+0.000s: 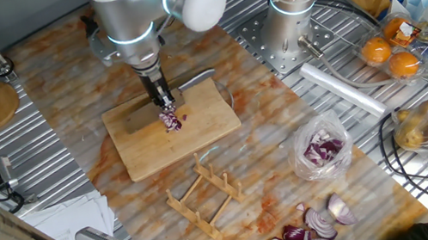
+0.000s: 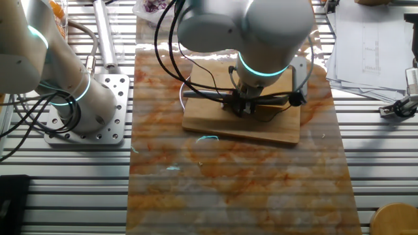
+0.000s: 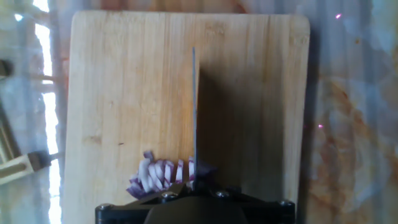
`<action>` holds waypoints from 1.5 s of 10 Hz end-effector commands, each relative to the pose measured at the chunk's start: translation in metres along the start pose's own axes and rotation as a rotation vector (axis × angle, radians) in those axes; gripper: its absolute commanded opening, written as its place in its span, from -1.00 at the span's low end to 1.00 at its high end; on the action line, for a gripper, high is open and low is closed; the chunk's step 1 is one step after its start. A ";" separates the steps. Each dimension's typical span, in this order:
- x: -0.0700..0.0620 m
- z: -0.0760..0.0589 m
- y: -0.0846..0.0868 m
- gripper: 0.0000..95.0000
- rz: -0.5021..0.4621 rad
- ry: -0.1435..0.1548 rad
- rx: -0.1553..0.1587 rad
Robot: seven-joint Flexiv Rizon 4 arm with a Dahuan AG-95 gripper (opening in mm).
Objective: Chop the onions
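A wooden cutting board point(image 1: 198, 131) point(image 2: 215, 121) point(image 3: 124, 93) lies on the marbled mat. On it sits a small heap of sliced purple-white onions point(image 1: 171, 121) point(image 3: 158, 176). My gripper point(image 1: 160, 94) point(image 2: 245, 104) point(image 3: 194, 186) is shut on a knife and stands right over the heap. In the hand view the knife point(image 3: 194, 112) shows as a thin edge-on blade running along the board's middle, its near end touching the right side of the onions. In the other fixed view the hand hides the onions.
A wooden rack point(image 1: 205, 196) lies in front of the board. A clear bag of purple chunks point(image 1: 322, 150) and larger onion wedges point(image 1: 312, 239) are at the front right. A second arm's base point(image 1: 294, 28) point(image 2: 78, 108) stands on the metal table, with oranges point(image 1: 391, 55) beyond it.
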State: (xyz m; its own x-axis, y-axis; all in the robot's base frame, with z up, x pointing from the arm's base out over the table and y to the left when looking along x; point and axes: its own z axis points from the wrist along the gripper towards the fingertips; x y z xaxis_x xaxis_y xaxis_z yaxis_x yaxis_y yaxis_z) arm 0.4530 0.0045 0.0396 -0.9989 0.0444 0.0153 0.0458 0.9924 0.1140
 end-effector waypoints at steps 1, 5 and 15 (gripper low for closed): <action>0.004 -0.034 -0.007 -1.00 -0.015 0.028 -0.027; 0.007 -0.037 -0.009 -1.00 -0.029 0.030 -0.024; 0.007 -0.025 -0.014 -1.00 -0.050 0.028 -0.022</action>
State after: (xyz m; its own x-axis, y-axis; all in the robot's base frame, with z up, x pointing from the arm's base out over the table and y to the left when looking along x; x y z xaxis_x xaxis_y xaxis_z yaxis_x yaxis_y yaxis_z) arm 0.4459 -0.0125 0.0581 -0.9992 -0.0095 0.0376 -0.0043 0.9907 0.1361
